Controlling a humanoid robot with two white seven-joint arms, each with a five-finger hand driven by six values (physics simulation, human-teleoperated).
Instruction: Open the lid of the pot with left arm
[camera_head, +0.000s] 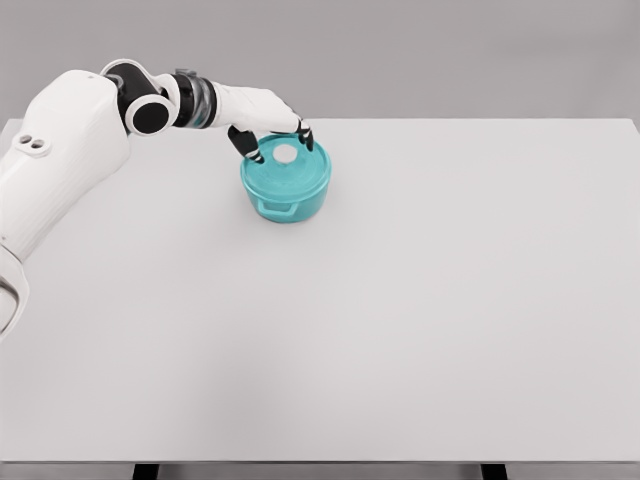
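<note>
Toward the desk's (420, 300) far left, the teal pot (286, 187) is sitting with its lid (286, 165) still on. Over it, the left hand (268, 122) is hovering, fingers (247, 145) spread around the white knob (286, 154), gripping nothing yet; lifting is still remaining.

The left arm (60, 150) is entering from the picture's left edge, its broad white upper segment angling up toward a black-and-white joint (148, 108) near the top. From there the forearm is stretching rightward, nearly level, through a dark grey wrist band (197, 101). The left hand (268, 122) is pointing right and slightly down, palm turned downward. Its dark-tipped fingers (304, 134) are curling down with a gap between them, and the thumb (247, 146) is hanging lower on the near side. The right arm is out of view.
</note>
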